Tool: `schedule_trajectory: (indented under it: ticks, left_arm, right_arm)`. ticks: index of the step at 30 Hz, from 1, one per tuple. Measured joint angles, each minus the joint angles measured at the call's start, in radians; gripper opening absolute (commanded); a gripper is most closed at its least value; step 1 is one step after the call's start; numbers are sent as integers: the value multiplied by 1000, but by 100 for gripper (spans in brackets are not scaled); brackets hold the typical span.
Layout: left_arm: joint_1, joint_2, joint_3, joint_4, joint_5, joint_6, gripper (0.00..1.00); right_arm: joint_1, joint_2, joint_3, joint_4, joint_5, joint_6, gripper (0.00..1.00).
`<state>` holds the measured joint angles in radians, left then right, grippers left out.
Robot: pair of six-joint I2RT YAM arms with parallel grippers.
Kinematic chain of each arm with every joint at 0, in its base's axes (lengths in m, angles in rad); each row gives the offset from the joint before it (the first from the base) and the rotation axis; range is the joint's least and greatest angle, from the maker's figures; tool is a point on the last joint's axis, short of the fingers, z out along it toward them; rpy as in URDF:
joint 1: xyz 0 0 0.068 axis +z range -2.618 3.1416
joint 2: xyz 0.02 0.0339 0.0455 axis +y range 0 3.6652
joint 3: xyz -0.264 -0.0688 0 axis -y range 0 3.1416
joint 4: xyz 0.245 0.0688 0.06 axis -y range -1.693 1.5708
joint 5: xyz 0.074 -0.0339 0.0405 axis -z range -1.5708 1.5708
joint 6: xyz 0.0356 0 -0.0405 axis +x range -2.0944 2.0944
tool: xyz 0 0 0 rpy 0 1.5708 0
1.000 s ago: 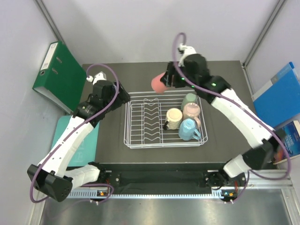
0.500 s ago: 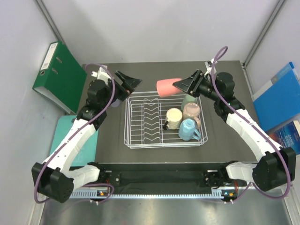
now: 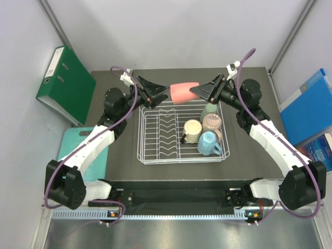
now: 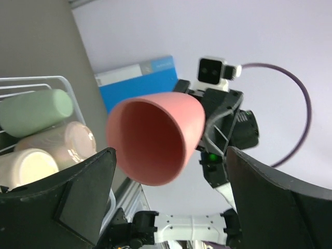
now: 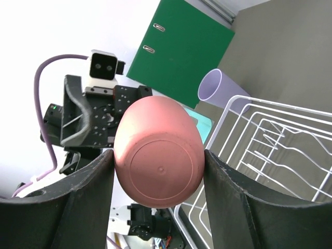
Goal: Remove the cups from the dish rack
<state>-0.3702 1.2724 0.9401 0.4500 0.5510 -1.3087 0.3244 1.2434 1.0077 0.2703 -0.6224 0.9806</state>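
My right gripper (image 3: 199,91) (image 5: 158,158) is shut on the pink cup (image 3: 184,92) (image 5: 158,150), held on its side in the air over the far edge of the dish rack (image 3: 150,155). The cup's open mouth (image 4: 150,140) faces my left gripper (image 3: 163,93) (image 4: 168,199). That gripper is open, its fingers standing either side of the rim with gaps. Inside the rack's right end lie a mint green cup (image 3: 209,109), a pale pink cup (image 3: 212,122), a cream-yellow cup (image 3: 192,129) and a light blue cup (image 3: 208,143). A lavender cup (image 5: 218,88) stands on the table by the rack's far corner.
A green binder (image 3: 65,83) leans at the far left, with a teal board (image 3: 70,142) in front of it. Blue books (image 3: 306,106) stand at the right wall. The rack's row of upright prongs (image 3: 166,129) fills its middle.
The right arm swung round and turned the pink cup on its side, mouth to the left. The left arm rose and reached right until its open fingers flank the cup's rim.
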Motion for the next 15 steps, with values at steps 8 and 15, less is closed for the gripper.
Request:
schedule_trajectory:
  ticks: [8,15]
  left_arm:
    - [-58,0,1,57,36,-28,87]
    - [-77,3,1,47,43,-19,34]
  right_arm:
    - [40,64,0,74,-7,39,0]
    - [100,108,0,109,-8,63,0]
